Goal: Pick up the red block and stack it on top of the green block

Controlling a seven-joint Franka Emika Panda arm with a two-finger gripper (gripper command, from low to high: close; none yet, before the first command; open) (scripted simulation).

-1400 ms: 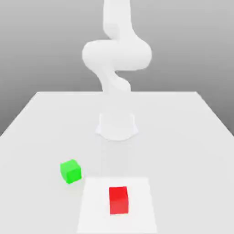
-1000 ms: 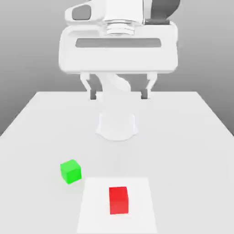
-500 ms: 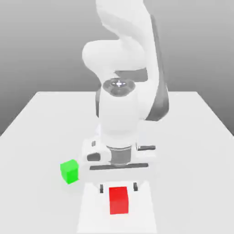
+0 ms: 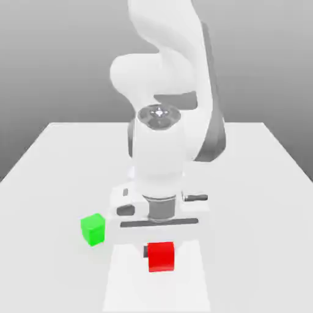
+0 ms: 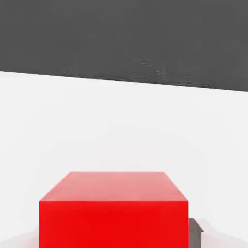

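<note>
Beside small bright-green cube (image 4: 93, 230): two-finger gripper (image 4: 161, 252) clamped on small bright-red cube (image 4: 161, 257). Advise straight lift, keep cube level, clear green top.

A pale grey table (image 4: 269, 183) carried a lighter white square patch (image 4: 122, 287) near its front edge. The green block (image 4: 93, 230) sat directly on the table, just beside the patch toward the exterior view's left.

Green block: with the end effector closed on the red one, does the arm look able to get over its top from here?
Probably yes. The green block sits apart from the end effector and its red block, toward the exterior view's left, top face bare, nothing between them.
</note>
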